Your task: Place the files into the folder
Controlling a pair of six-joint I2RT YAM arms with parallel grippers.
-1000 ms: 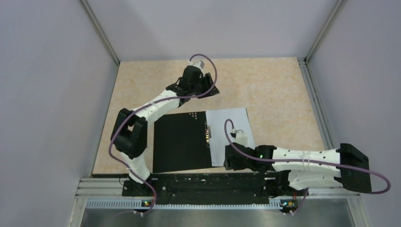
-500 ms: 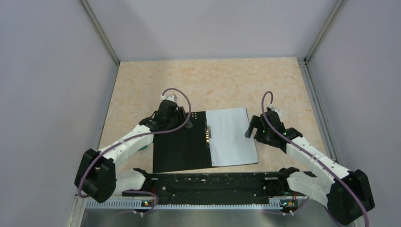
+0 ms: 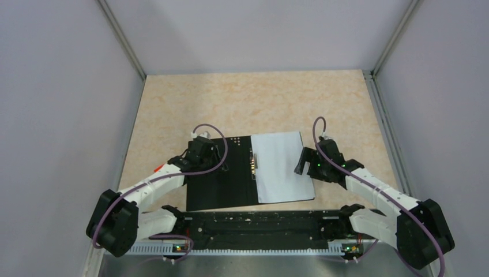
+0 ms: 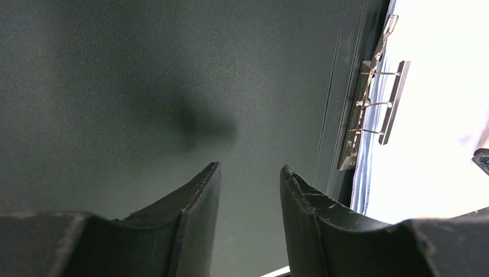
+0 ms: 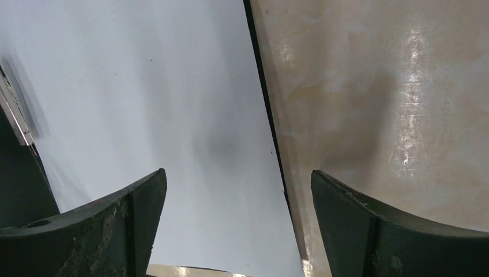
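Hovering left hand (image 4: 249, 167), parted, empty, over 9 o'clock cover of folder (image 3: 222, 176), likely for closing; straddling 3 o'clock edge of files (image 3: 284, 167) with right hand (image 5: 238, 173) released wide.

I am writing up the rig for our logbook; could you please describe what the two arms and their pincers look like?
Both the left arm and right arm have white shells with black joints and a purple cable looping off the wrist. The left pincer and right pincer are black, curved and scuffed.
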